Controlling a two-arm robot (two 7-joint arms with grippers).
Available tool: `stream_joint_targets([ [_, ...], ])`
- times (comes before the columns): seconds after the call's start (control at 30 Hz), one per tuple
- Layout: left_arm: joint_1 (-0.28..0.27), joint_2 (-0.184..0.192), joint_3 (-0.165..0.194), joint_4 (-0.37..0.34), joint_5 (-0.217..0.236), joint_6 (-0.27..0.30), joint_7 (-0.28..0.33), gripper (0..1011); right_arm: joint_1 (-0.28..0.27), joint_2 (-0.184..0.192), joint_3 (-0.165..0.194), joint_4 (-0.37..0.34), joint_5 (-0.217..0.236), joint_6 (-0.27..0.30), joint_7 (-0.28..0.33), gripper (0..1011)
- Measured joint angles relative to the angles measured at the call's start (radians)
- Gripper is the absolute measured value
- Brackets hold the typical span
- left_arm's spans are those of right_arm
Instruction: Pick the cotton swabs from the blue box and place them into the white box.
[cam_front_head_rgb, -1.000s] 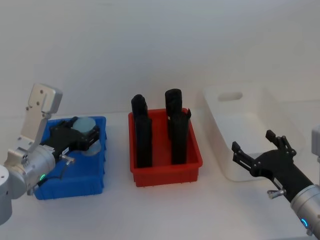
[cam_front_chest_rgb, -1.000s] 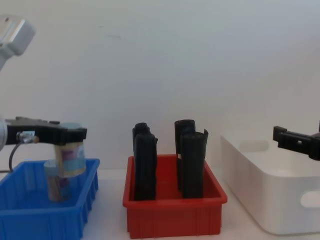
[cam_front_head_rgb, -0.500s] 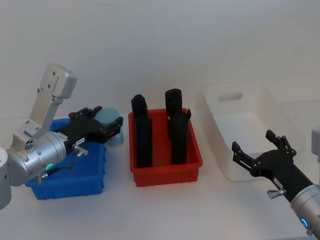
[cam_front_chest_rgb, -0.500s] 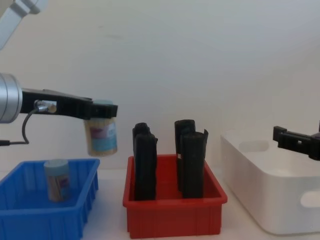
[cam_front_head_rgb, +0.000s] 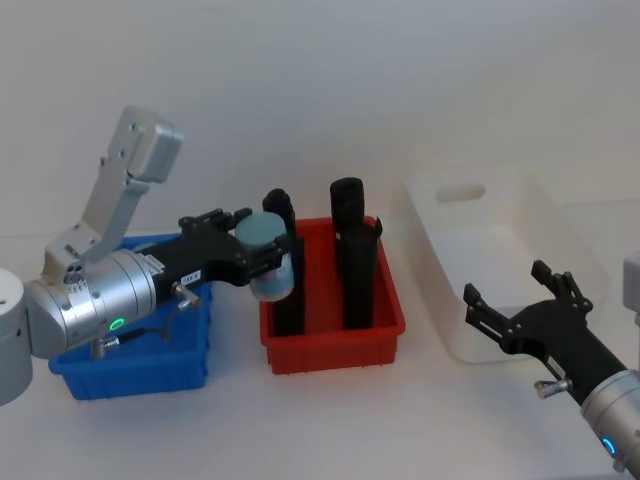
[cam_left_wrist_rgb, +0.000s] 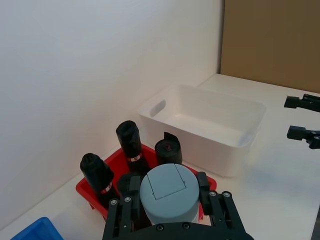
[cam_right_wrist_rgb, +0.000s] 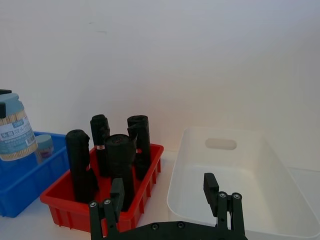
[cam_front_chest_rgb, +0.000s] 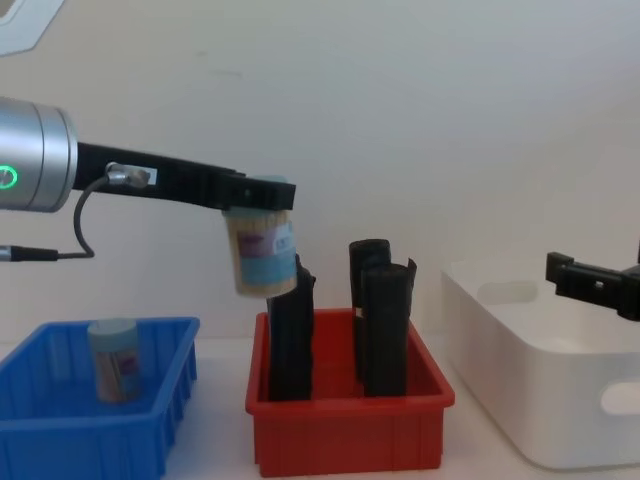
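My left gripper (cam_front_head_rgb: 262, 256) is shut on a cotton swab jar (cam_front_head_rgb: 269, 259) with a pale teal lid, holding it in the air above the left side of the red bin. From the side the jar (cam_front_chest_rgb: 262, 250) hangs just over a black roll; its lid (cam_left_wrist_rgb: 169, 192) sits between the fingers. A second jar (cam_front_chest_rgb: 113, 360) stands in the blue box (cam_front_head_rgb: 130, 366) at the left. The white box (cam_front_head_rgb: 503, 341) stands at the right. In front of it my right gripper (cam_front_head_rgb: 505, 282) hovers open, with nothing between its fingers.
A red bin (cam_front_head_rgb: 330, 345) with several upright black rolls (cam_front_head_rgb: 349, 250) stands between the blue box and the white box, directly under the carried jar. A pale wall runs behind the table.
My left gripper has risen out of the blue box with the jar and carried it rightward to over the red bin. The right gripper has not moved.
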Motion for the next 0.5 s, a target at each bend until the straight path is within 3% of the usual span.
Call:
stream_joint_targets([
  [0.27, -0.006, -0.002, 0.003, -0.008, -0.005, 0.010, -0.025, 673, 0.000, 0.000, 0.000, 0.000, 0.000, 0.000, 0.002, 1002],
  [0.5, -0.009, -0.003, 0.005, -0.012, -0.009, 0.015, -0.039, 673, 0.006, -0.001, -0.005, -0.006, -0.010, 0.012, 0.038, 1002],
])
